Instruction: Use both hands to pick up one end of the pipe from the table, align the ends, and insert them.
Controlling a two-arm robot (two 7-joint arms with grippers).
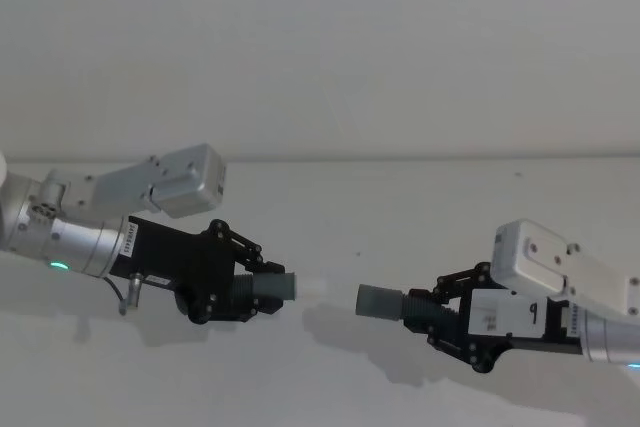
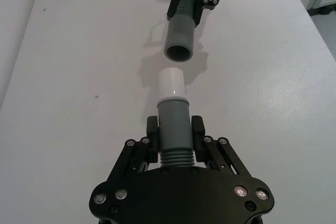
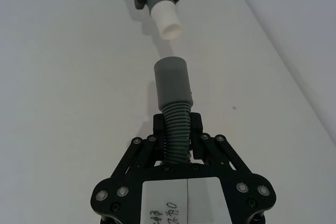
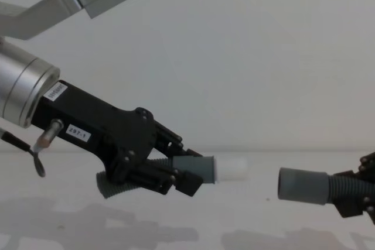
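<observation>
pipe (image 3: 175, 115) held above the tabletop (image 1: 400, 207): left pincer (image 2: 175, 129) clamps the white-tipped cuff (image 2: 172, 103), right pincer (image 3: 177, 129) clamps the ribs behind the socket cuff (image 3: 171, 82); both cuffs face each other, near but not touching.

White matte table (image 2: 63, 103), plain flat surface; soft shadows (image 1: 340, 337) across it, one tiny dark speck (image 2: 96, 96).

background | wall (image 1: 320, 37) | plain pale grey, beyond far edge
</observation>
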